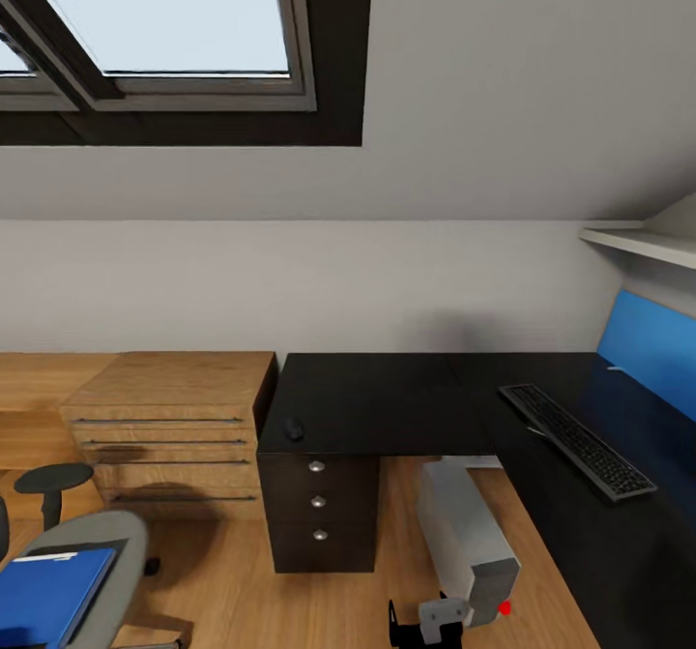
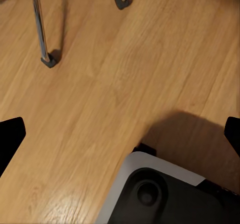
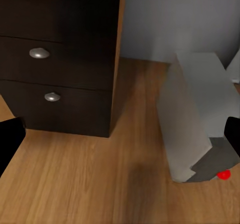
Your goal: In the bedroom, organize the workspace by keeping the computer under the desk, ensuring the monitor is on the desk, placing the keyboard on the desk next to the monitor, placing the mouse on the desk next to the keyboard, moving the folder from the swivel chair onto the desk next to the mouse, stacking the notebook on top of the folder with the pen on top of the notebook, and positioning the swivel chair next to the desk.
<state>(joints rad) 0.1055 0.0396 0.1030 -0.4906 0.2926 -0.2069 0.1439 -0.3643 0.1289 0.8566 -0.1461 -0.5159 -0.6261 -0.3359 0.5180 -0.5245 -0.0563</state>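
Keyboard [image 1: 577, 439] and mouse [image 1: 293, 428] on black surface [image 1: 387, 402], computer [image 1: 469, 533] beneath, folder [image 1: 48, 591] on swivel chair [image 1: 92, 543], both tools' fingers spread wide.

attic room with a sloped white ceiling [image 1: 503, 78], big dark-framed skylight [image 1: 155, 20] showing pale sky, plain white back wall [image 1: 290, 281], light wood floor [image 1: 242, 601], light-wood dresser [image 1: 169, 427] with long bar handles, white wall shelf [image 1: 643, 241] at the right

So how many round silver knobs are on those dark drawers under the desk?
3, stacked in a column on the drawer fronts: top knob, middle knob, bottom knob. More could be hidden elsewhere.
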